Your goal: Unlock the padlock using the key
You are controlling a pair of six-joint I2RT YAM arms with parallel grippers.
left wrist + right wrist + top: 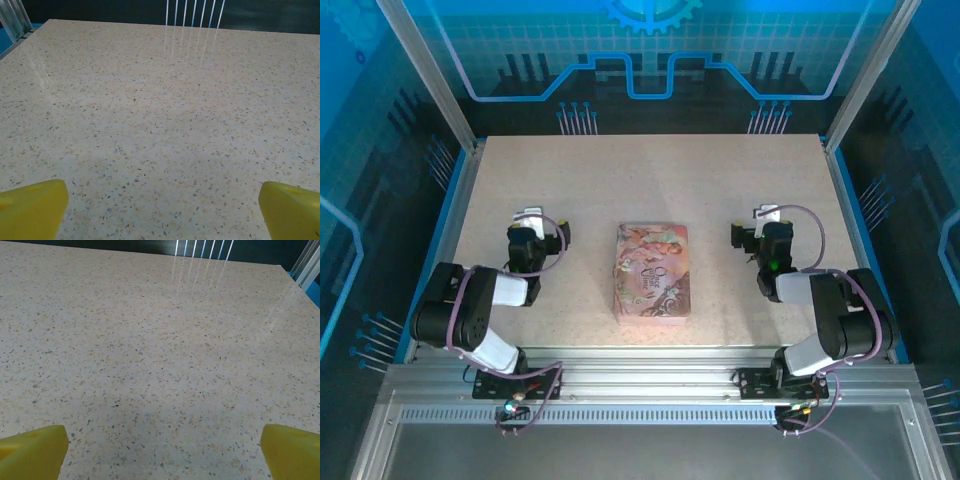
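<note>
Step in hand: none begun, by my reading; you are at the very start.

Left gripper (529, 218) and right gripper (766, 216) sit either side of the pink tin (652, 270), well apart from it. Both are released wide and hold nothing. In each wrist view the yellow fingertips (32, 207) spread over the bare speckled table (160, 100).

Padlock and key: you cannot tell where they lie or how they look.

Judgement: they may be inside the tin, which lies flat, lid apparently shut, near the table's centre. The next move likely calls for you to open that lid, one claw steadying the tin, before any key work.
</note>
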